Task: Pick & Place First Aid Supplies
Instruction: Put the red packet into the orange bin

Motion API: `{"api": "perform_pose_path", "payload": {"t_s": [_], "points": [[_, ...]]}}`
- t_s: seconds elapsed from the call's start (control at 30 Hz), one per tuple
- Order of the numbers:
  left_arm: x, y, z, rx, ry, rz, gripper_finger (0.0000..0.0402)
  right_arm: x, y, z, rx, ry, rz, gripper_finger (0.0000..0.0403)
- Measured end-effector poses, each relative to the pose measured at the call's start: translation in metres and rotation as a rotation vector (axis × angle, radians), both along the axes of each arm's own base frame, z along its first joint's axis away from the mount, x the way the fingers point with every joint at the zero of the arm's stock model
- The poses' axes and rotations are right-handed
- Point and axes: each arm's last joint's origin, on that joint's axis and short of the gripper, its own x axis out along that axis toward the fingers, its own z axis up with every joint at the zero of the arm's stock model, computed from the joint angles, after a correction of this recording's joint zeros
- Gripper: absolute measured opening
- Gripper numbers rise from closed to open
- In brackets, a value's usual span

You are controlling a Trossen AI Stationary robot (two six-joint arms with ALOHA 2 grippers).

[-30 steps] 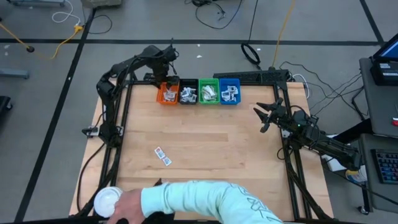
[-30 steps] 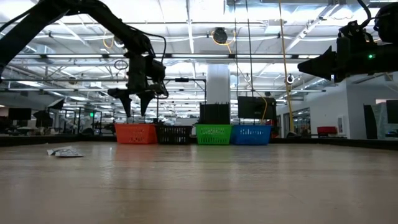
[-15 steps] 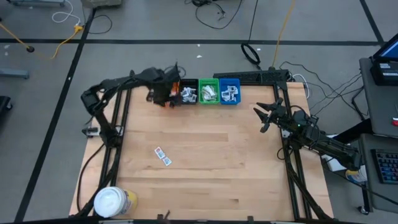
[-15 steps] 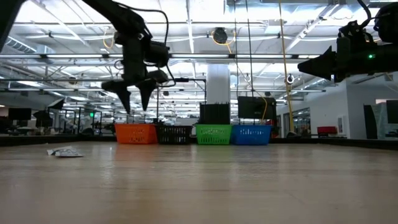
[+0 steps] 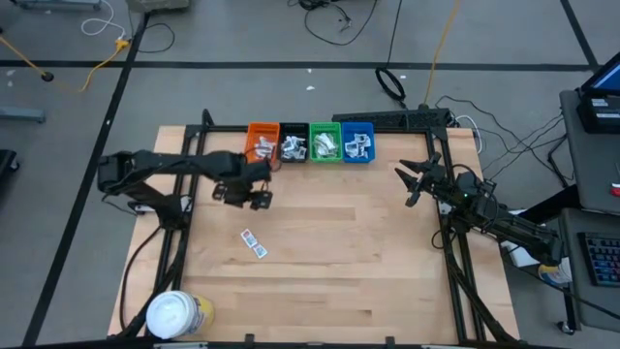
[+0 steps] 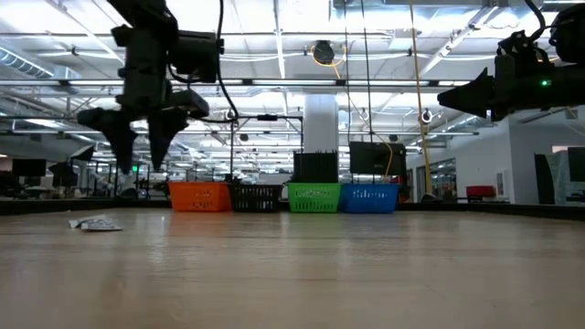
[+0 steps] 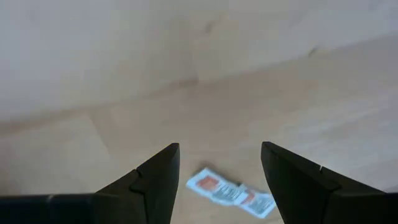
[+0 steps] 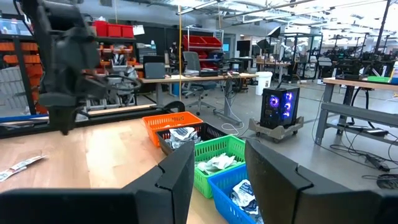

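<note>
Two small white packets with red and blue print (image 5: 254, 242) lie flat on the wooden table, left of centre; they also show in the left wrist view (image 7: 229, 193) and the low view (image 6: 94, 223). More packets fill the orange (image 5: 260, 142), black (image 5: 293, 143), green (image 5: 325, 142) and blue (image 5: 357, 142) bins at the far edge. My left gripper (image 5: 247, 197) is open and empty, above the table between the orange bin and the loose packets, fingers pointing down (image 6: 139, 151). My right gripper (image 5: 411, 179) is open and empty, held high at the table's right side.
A white-lidded yellow round tub (image 5: 174, 314) stands at the near left corner. The four bins stand in a row at the far edge. Bare wood lies over the table's middle and right.
My left gripper has moved from over the orange bin toward the table's near edge and a little left, toward the loose packets, staying open. A person's pale green sleeve and hand at the tub by the near edge have withdrawn out of view.
</note>
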Motion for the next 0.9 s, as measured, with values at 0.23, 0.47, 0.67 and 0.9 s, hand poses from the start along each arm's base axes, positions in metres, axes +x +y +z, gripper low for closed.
{"api": "perform_pose_path", "payload": {"t_s": [0.23,0.47,0.67,0.9], "points": [[-0.006,-0.036,-0.006,-0.019,0.043,0.006,0.0232,0.0,0.0,0.0,0.0,0.0,0.0,0.0139],[-0.004,-0.057,-0.012,-0.029,0.055,0.018,0.0232,0.0,0.0,0.0,0.0,0.0,0.0,0.0139],[0.003,-0.067,-0.032,-0.051,0.036,0.024,0.0232,0.0,0.0,0.0,0.0,0.0,0.0,0.0139],[0.006,-0.079,-0.055,-0.071,0.04,0.031,0.0232,0.0,0.0,0.0,0.0,0.0,-0.001,0.0139]]}}
